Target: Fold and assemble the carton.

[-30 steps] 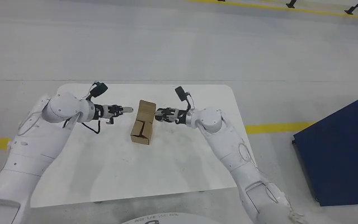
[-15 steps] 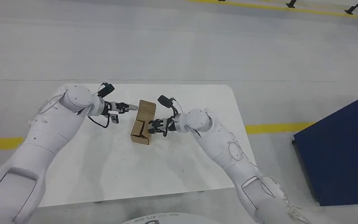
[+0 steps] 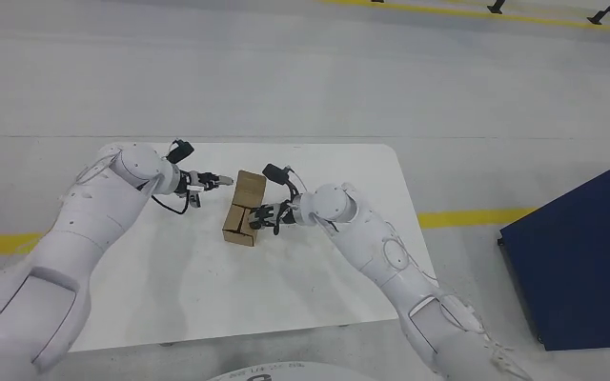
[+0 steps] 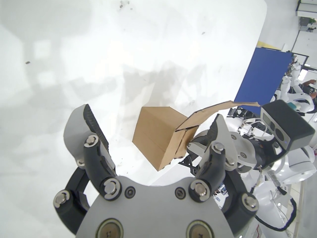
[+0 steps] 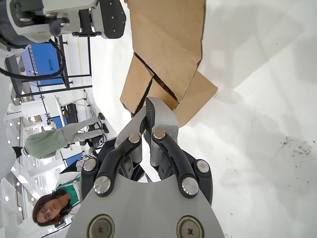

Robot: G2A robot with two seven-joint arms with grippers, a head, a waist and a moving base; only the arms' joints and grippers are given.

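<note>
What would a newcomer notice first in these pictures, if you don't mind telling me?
A brown cardboard carton sits midway across the white table, flaps loose and open. The right hand, shut, has its tips at the flaps on one side; the left hand hovers open, close to the opposite side.

The left gripper (image 4: 151, 114) hangs just above the white table (image 4: 148, 25), its two ribbed fingers (image 4: 95, 127) spread wide with nothing between them. Just beyond its fingertips sits the brown carton (image 4: 153, 134), resting on the tabletop and turned corner-on to the gripper. One long flap (image 4: 210, 110) stands up off its top edge and tilts outward. The right gripper (image 4: 195, 142) is pressed in at that flapped end, on the side away from the left gripper. Its dark wrist camera (image 4: 284, 125) rides above it. Small dark specks (image 4: 123, 3) mark the table, and past its far edge stands a blue panel (image 4: 262, 75).
</note>
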